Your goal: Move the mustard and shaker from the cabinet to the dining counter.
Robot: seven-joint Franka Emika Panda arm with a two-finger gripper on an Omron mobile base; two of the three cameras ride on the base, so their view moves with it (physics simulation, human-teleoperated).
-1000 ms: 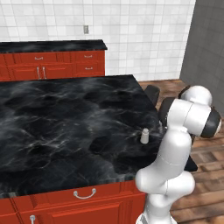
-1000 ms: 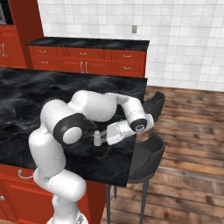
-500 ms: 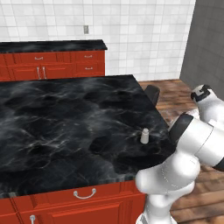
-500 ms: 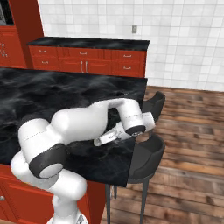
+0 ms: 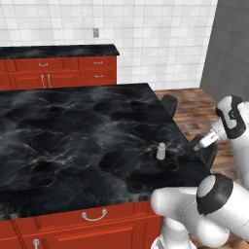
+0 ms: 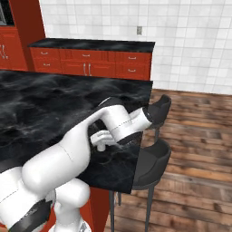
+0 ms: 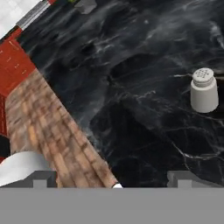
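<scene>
Shaker (image 5: 160,151) upright on dining counter (image 5: 73,131), no readable label; jaws wide, holding nothing.

- My end effector (image 7: 111,177) has its jaws spread wide, and nothing sits between the two fingertips (image 7: 43,177).
- My forearm reaches sideways from a sharply bent elbow.
- In the left base view my wrist is raised, with the hand angled downward.
</scene>
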